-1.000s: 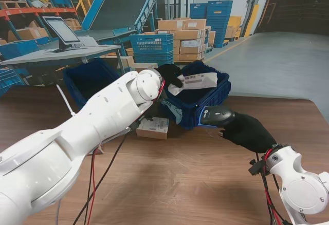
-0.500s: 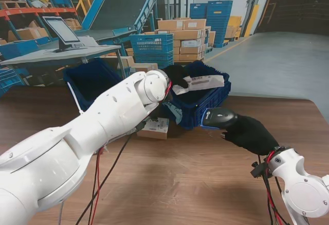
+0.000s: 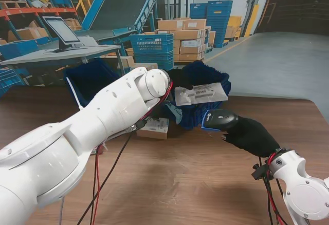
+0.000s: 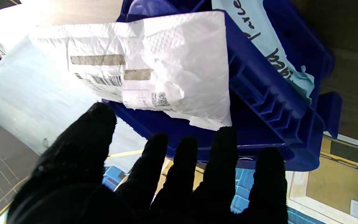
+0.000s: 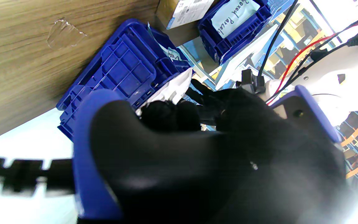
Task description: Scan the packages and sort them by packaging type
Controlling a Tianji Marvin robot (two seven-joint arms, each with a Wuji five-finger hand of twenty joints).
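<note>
A white padded mailer (image 3: 200, 93) with a printed label lies tilted across the top of the blue bin (image 3: 191, 115) in the middle of the table. In the left wrist view the mailer (image 4: 166, 62) rests on the bin's rim (image 4: 259, 93), beyond my fingertips. My gloved left hand (image 3: 180, 76) hovers at the mailer's left edge with its fingers (image 4: 222, 161) spread and nothing between them. To the right, my right hand (image 3: 252, 135) is shut on a black and blue barcode scanner (image 3: 218, 118), whose head points toward the bin. The scanner (image 5: 85, 155) looms in the lower middle of the right wrist view.
A small labelled cardboard box (image 3: 154, 127) lies on the table nearer to me than the bin. A second blue bin (image 3: 90, 78) stands at the far left; its paper tag (image 5: 231, 14) reads "Boxed Parcels". Red and black cables hang under my left arm.
The mailer has swung from hanging in my left hand over the bin to lying flatter and farther right, label up. My left hand's fingers have come off it. The scanner barely moved.
</note>
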